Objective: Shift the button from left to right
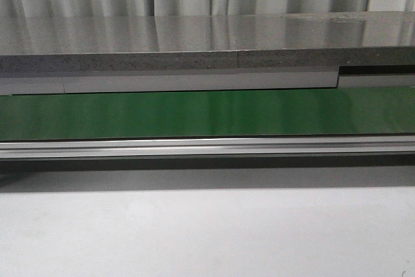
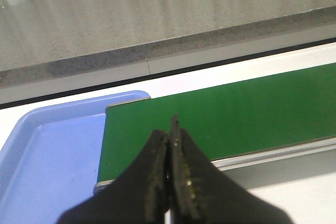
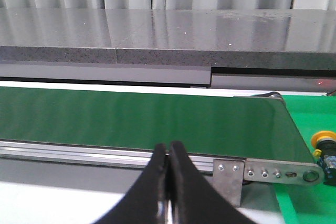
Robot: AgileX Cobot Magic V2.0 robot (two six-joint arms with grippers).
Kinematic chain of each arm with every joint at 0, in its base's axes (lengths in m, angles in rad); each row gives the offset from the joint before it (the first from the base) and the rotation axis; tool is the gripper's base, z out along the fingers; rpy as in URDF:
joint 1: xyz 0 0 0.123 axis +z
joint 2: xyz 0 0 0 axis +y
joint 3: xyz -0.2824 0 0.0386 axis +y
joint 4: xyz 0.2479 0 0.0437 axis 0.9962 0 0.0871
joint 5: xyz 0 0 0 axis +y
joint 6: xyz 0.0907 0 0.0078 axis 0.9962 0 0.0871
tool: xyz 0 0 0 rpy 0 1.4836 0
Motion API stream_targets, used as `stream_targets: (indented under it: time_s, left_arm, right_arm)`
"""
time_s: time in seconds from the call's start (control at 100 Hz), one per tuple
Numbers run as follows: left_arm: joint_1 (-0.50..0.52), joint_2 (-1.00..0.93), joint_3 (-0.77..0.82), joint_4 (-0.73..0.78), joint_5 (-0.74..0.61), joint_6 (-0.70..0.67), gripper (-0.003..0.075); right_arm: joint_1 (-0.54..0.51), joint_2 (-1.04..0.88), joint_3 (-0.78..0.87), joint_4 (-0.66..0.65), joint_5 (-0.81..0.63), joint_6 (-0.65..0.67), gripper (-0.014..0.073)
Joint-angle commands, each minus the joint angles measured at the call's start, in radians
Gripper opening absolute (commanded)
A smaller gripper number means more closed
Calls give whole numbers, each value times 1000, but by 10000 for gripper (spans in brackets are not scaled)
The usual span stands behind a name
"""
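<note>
Beyond the belt's end, the button (image 3: 324, 142) lies well apart from the right hand (image 3: 169, 153).

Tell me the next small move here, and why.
Probably swing the right claw slightly toward the button, which sits past the end of the belt, cut by the frame edge. Both claws are shut, holding nothing; the left claw hangs by the blue tray, where no button shows. A fuller view would settle what remains.

- The conveyor belt (image 1: 207, 113) runs crosswise between the near table (image 1: 207, 231) and the counter (image 1: 207, 43) behind.
- A tray (image 2: 47, 156) lies at its left end.
- The button (image 3: 324, 150) lies beyond its right end.
</note>
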State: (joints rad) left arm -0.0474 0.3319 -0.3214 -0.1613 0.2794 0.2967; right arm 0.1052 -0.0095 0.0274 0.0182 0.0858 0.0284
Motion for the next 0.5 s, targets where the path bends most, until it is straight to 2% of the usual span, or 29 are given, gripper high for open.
stream_targets:
  time_s: [0.0,0.49]
  left_arm:
    - [-8,7,-27,-15,-84,-3,-19]
    - [-8,7,-27,-15,-104,-3,-19]
  right_arm:
    - [2,-16,-18,-7,-86,-3,-67]
    - [2,-16,-18,-7,-86,-3,-67]
